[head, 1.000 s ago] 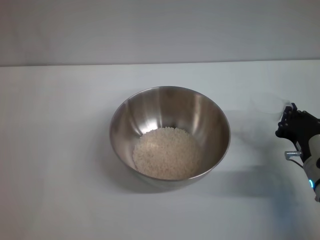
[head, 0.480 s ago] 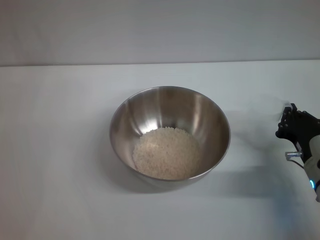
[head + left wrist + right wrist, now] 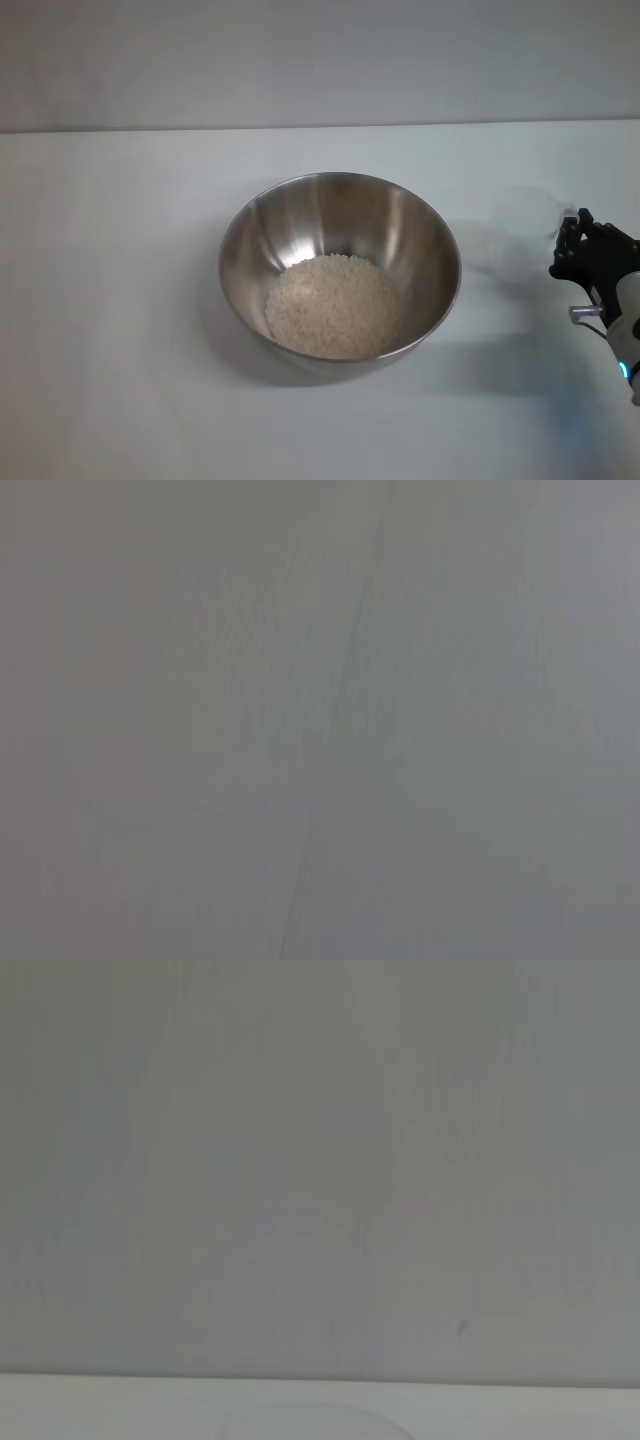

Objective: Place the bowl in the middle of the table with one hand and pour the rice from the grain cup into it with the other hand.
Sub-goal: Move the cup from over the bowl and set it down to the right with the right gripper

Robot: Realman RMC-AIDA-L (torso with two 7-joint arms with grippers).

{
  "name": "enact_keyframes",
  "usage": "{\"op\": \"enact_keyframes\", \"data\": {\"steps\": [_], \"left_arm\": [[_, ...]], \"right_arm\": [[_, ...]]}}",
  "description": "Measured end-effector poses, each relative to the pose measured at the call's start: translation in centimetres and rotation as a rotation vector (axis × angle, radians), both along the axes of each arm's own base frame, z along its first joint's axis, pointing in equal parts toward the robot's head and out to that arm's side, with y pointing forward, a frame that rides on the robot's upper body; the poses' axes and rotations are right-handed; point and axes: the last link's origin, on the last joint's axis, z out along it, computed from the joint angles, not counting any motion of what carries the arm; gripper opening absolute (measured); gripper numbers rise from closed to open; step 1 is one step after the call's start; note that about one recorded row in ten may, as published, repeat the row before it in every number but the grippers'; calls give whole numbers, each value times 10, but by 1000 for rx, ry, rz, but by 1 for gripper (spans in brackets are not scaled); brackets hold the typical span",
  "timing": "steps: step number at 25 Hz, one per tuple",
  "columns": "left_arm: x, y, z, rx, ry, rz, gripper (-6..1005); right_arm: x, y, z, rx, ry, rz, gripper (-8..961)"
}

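The white table [image 3: 120, 300] fills most of the frame, with the bowl [image 3: 340, 270] at its centre and the rice [image 3: 333, 305] heaped inside it. At the right edge the right gripper [image 3: 578, 243] sits beside the faint clear grain cup [image 3: 528, 215], seemingly empty; I cannot tell whether its fingers grip it. If they do, a careless release could tip the light cup. The left arm is out of sight
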Motion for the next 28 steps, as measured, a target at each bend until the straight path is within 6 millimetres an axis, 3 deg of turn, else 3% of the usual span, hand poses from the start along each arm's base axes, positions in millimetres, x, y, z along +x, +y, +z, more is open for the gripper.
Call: {"op": "enact_keyframes", "data": {"steps": [16,28], "left_arm": [[0,-1,1,3,1,-4,695],[-5,-6,3,2,-13,-5,695]], "right_arm": [[2,-9,-3,-5,15,-1,115],[4,-32,-6,18,44,8,118]]}}
